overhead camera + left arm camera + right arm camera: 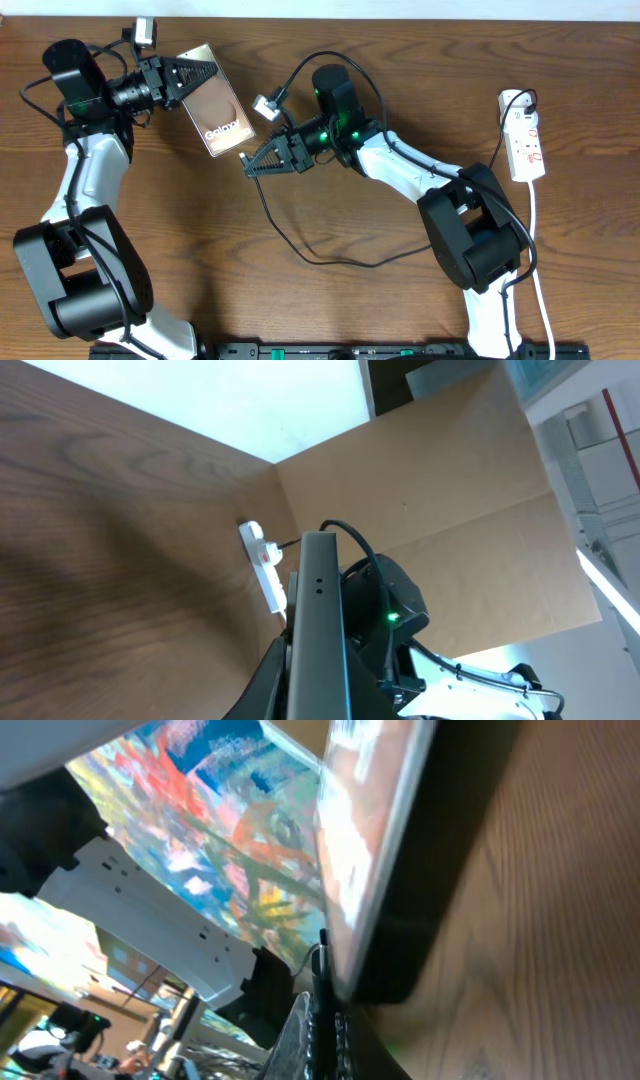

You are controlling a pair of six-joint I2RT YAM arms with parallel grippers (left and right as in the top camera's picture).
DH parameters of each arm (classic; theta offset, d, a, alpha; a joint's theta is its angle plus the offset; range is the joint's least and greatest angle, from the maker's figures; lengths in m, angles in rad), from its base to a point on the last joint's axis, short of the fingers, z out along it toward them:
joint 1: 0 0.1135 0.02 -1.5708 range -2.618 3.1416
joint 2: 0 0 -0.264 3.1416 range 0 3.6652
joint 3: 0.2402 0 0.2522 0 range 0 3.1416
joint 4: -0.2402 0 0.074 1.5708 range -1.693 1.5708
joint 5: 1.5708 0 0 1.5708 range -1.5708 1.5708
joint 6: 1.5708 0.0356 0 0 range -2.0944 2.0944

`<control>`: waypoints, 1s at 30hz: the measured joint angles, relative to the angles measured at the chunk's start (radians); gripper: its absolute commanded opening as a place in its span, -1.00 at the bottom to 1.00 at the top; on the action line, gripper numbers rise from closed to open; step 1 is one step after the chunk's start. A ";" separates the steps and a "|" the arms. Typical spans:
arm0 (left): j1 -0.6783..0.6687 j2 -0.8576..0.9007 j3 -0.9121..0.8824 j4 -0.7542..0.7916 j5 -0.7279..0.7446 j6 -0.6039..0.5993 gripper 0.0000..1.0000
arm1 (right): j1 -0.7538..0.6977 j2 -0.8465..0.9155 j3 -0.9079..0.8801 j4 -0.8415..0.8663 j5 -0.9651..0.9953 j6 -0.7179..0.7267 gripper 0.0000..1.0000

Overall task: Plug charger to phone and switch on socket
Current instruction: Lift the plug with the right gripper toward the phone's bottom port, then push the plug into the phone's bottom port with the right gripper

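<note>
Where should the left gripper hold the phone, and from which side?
Pinch the phone by its flat faces at the end away from the Galaxy lettering, coming from the left, as the left gripper does. It is a thin slab, and its other end must stay clear for the charger in the right gripper.

A dark wooden table (200, 230) backed by a brown cardboard panel (450, 490).

A dark wood-grain surface (230, 200) fills the overhead view, with a pale strip (400, 8) running along its far edge and a black rail (300, 352) (flecked with green) along the near edge. In the left wrist view, a plain cardboard panel (450, 480) stands upright toward the right, where the surface ends.
</note>
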 measured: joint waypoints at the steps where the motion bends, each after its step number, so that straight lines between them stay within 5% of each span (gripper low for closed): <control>1: 0.000 0.000 0.000 0.000 0.000 0.001 -0.85 | 0.000 0.000 0.000 0.025 0.001 0.010 -0.98; 30: 0.000 0.000 0.000 -0.035 -0.004 0.007 -0.85 | 0.006 0.000 0.000 0.097 0.026 0.089 -0.98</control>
